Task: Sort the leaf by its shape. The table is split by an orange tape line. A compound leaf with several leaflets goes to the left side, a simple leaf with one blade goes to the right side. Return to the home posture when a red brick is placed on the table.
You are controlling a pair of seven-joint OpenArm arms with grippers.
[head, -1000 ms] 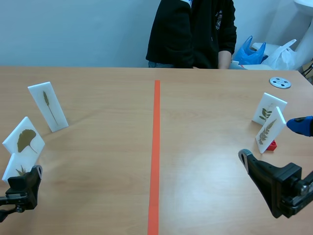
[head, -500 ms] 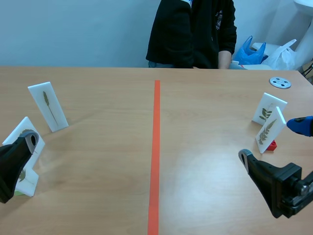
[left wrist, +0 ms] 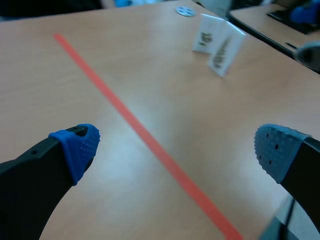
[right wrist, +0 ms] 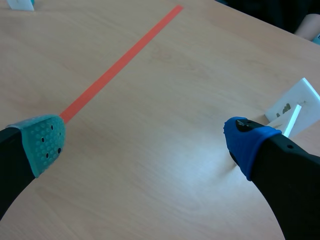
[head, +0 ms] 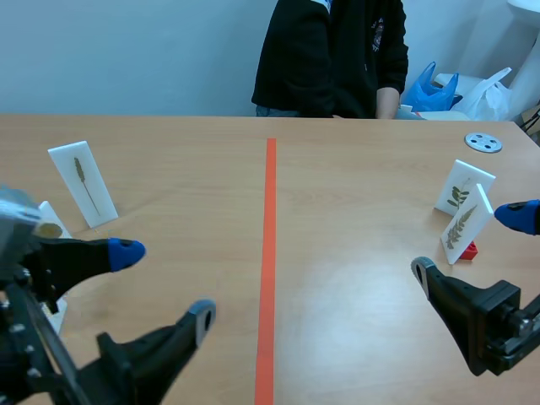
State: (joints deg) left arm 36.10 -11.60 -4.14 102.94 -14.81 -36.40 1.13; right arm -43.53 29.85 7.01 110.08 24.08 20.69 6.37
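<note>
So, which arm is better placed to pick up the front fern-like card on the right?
Right: the right tool, open, is beside the fern-like card; the left tool is beyond the tape line.

Wooden table (head: 354, 177) with leaf cards (head: 83, 184), red block (head: 469, 250), grey disc (head: 483, 143)

A robotics lab (plain wall (head: 126, 51) behind): wooden table (head: 363, 194) split by orange tape (head: 270, 253).

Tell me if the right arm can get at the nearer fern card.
Probably yes: the right gripper has its fingers open, and the nearer fern card stands close ahead, nothing between.
</note>
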